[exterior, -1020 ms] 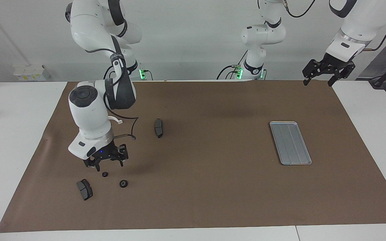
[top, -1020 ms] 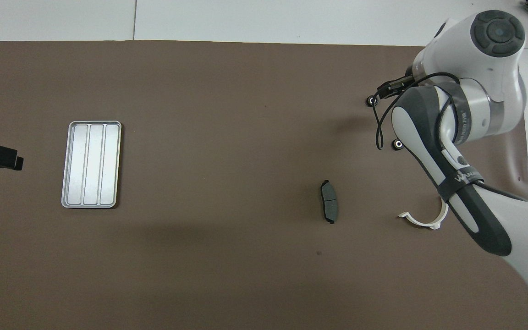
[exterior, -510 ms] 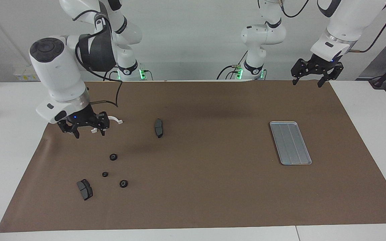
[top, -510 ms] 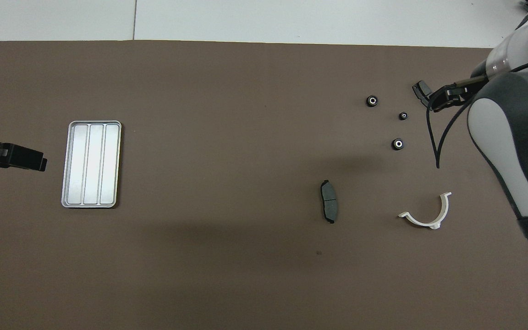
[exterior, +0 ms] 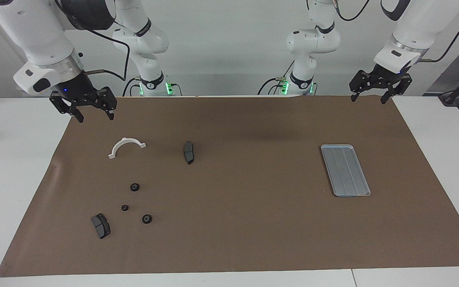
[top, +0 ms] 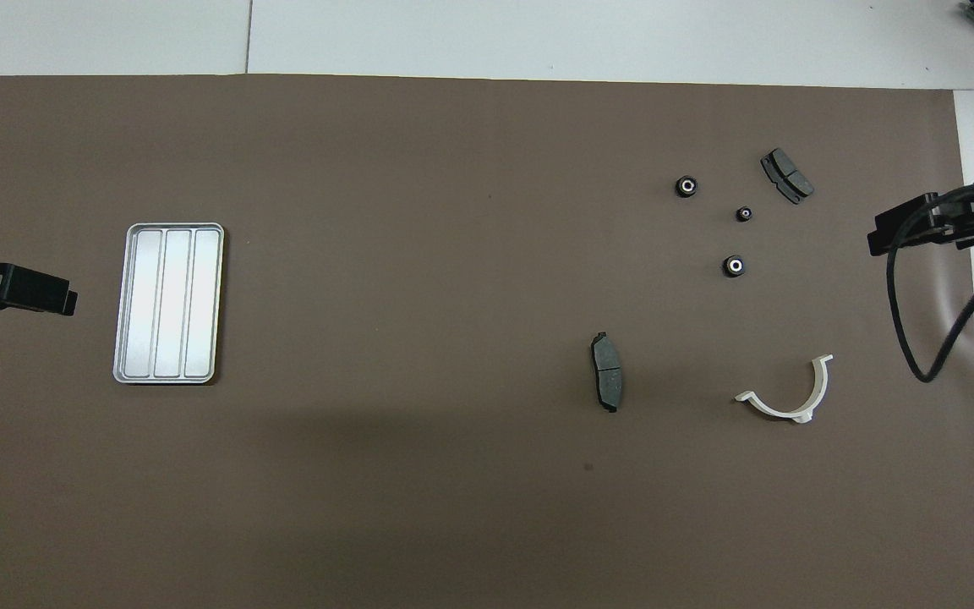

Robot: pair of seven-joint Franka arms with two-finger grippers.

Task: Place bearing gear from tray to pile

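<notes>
Silver tray (exterior: 345,170) bare, three bearing gears (exterior: 134,187) grouped, both grippers raised

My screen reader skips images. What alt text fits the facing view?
An empty silver tray lies on a brown mat; three small black bearing gears, two brake pads and a white curved clip lie toward the right arm's end. Both grippers, left and right, hang open above the mat's corners.

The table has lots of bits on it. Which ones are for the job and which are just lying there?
For the job: tray, three round black gears.
Just lying about: two dark pads, white curved clip, brown mat.
</notes>
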